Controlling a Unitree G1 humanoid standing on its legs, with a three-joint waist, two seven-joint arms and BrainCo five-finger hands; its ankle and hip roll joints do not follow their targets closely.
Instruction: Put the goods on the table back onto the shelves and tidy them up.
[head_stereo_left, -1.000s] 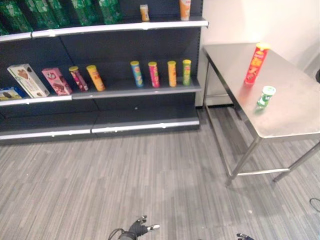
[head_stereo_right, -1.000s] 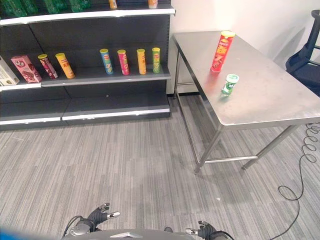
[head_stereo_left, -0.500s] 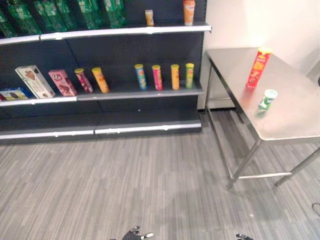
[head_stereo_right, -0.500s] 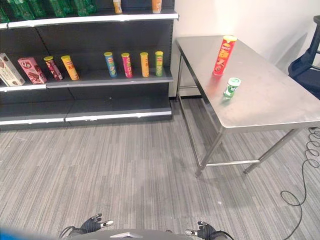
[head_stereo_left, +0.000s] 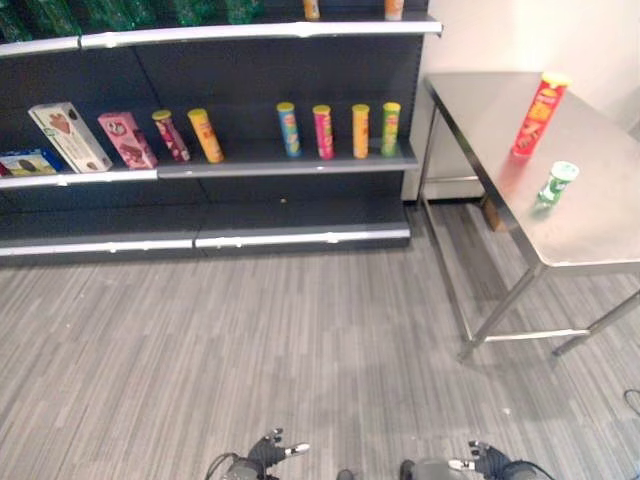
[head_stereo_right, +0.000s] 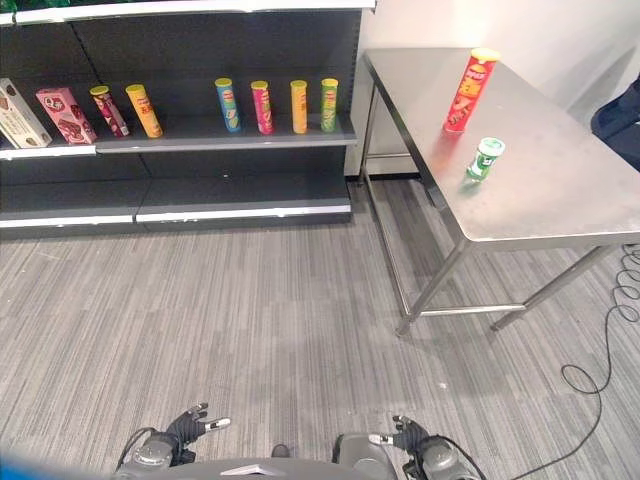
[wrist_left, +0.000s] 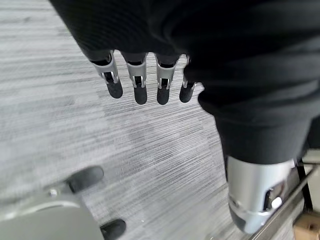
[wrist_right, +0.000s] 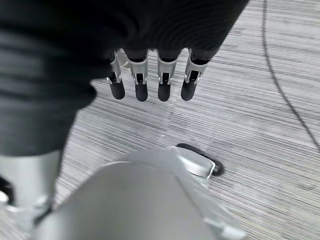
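A tall red crisp tube (head_stereo_left: 536, 113) stands upright on the steel table (head_stereo_left: 600, 235) at the right. A short green can (head_stereo_left: 556, 184) stands a little nearer on the same table. Dark shelves (head_stereo_left: 290, 158) at the back hold a row of several coloured tubes (head_stereo_left: 323, 131). My left hand (head_stereo_right: 190, 429) hangs low by my side over the floor, fingers (wrist_left: 140, 85) straight and holding nothing. My right hand (head_stereo_right: 405, 436) hangs the same way on the other side, fingers (wrist_right: 164, 80) relaxed and empty. Both hands are far from the table and shelves.
On the middle shelf's left part lean a white box (head_stereo_left: 69, 136), a pink box (head_stereo_left: 126, 139) and two tilted tubes (head_stereo_left: 205, 135). Green bottles (head_stereo_left: 140, 10) line the top shelf. Grey striped floor (head_stereo_left: 300, 340) stretches between me and the shelves. A dark chair (head_stereo_right: 618, 115) stands behind the table.
The camera has shifted: shelves and table now sit further right and slightly higher in view. Both hands show a little more at the bottom edge. Nothing on table or shelves has moved.
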